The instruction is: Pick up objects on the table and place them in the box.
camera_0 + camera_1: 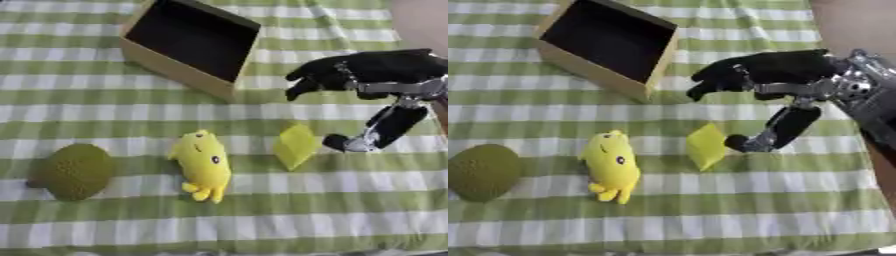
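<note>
- The robot's right hand [776, 70], black with silver joints, comes in from the right edge; its wrist and forearm are cut off there, more of them showing in the right eye view
- Its fingers [710, 80] are stretched out to the left, nearly straight, and grasp nothing; the thumb [776, 131] hangs down toward the cloth, its tip just beside the right edge of the small yellow block-like object [296, 146], and contact cannot be made out
- The left hand shows in neither view
- What the yellow block-like object is cannot be told; it lies tilted on the cloth, near the middle
- The tan cardboard box with a dark inside [179, 67] sits far and left of the hand, open; its far corner is cut off at the top edge
- The yellow plush toy with a small face [203, 165] lies left of the block-like object, apart from it
- The round olive-green bumpy ball [74, 171] rests at the near left, well apart from the box
- A green-and-white checked tablecloth [262, 220] covers the table; a brownish strip of floor [855, 22] shows at the far right
</note>
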